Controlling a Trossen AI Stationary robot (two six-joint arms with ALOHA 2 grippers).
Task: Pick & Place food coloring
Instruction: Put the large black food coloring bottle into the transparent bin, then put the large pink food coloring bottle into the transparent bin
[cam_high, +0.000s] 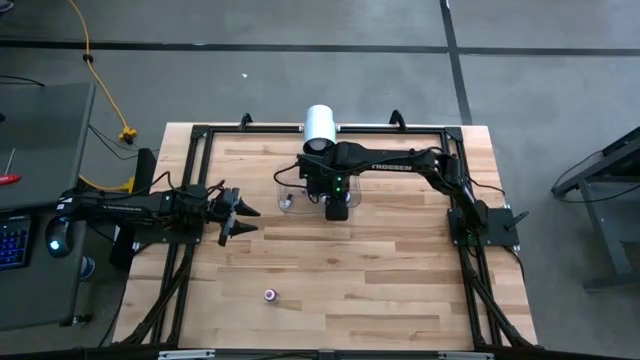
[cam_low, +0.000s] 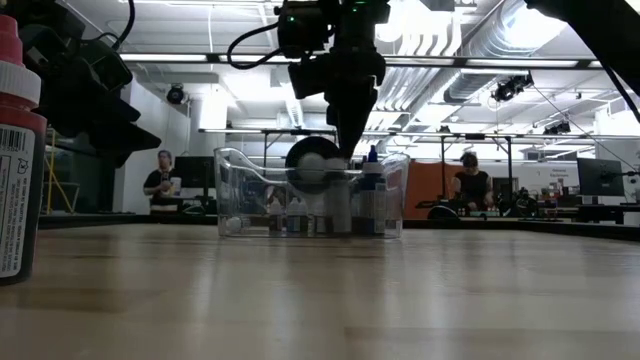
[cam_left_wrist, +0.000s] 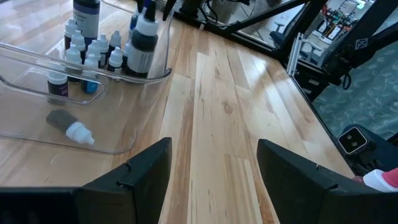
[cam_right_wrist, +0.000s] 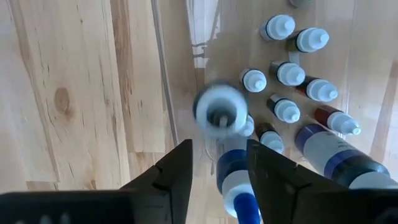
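Right tool (cam_right_wrist: 217, 165) pointing down over tray (cam_high: 285, 188), bottle (cam_right_wrist: 219, 109) below fingers

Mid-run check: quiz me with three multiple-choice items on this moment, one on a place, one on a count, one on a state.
1. Where is the right claw?
A. Over the clear tray
B. At the table's front edge
C. Beside the left arm's base

2. How many food coloring bottles stand alone on the bare table near its front?
A. None
B. One
C. Four

3. The left claw is:
A. Shut on a bottle
B. Open and empty
C. Inside the tray

Key: 1 A, the high view shows it above the clear tray. 2 B, one lone bottle. 3 B, its fingers stand apart over bare wood.
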